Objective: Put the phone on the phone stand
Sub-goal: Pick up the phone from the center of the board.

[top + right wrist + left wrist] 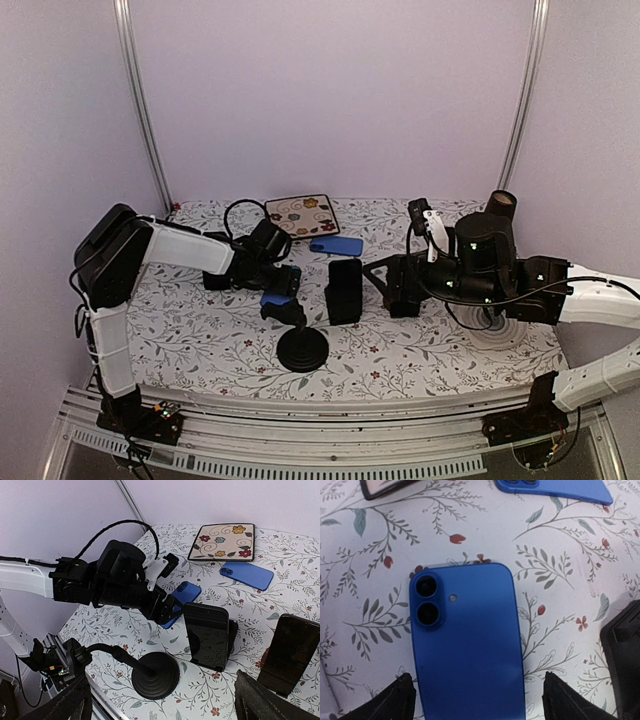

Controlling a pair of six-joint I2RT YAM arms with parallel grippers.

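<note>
A blue phone (467,645) lies back up, its two camera lenses showing, on the flowered cloth; it also shows in the top view (277,298) and the right wrist view (184,593). My left gripper (283,288) (477,700) is open and straddles its lower half, with a gap between each fingertip and the phone's edges. A black gooseneck phone stand with a round base (303,350) (155,675) stands just in front of it and holds nothing. My right gripper (385,283) (160,700) is open and empty, to the right of the stand.
A second blue phone (336,245) (246,575) lies farther back beside a flowered square plate (302,214) (223,541). A black phone (345,290) (206,635) leans upright on its own holder mid-table. Another black phone (291,652) stands at the right.
</note>
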